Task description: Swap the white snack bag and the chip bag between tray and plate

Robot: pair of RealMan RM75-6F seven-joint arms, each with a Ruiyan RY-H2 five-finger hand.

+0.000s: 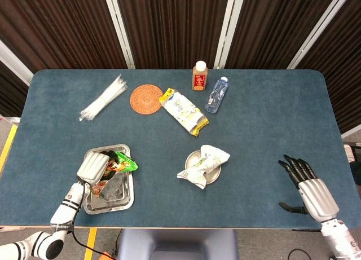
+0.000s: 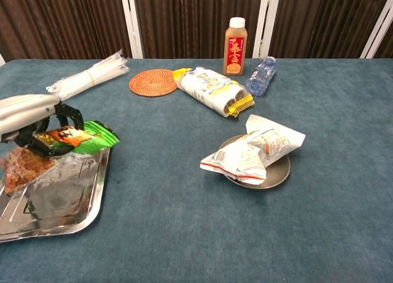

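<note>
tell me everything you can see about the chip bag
The chip bag is a crinkly foil pouch, green at its top end with an orange label, and printed with reddish-orange chips lower down. It lies tilted over the metal tray, green end poking past the tray's right rim, lower end above the tray floor. The left robot hand grips it from above; whether it rests on the tray is unclear.

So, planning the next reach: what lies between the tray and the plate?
Nothing: only bare blue table lies between the tray and the plate, as the head view shows.
</note>
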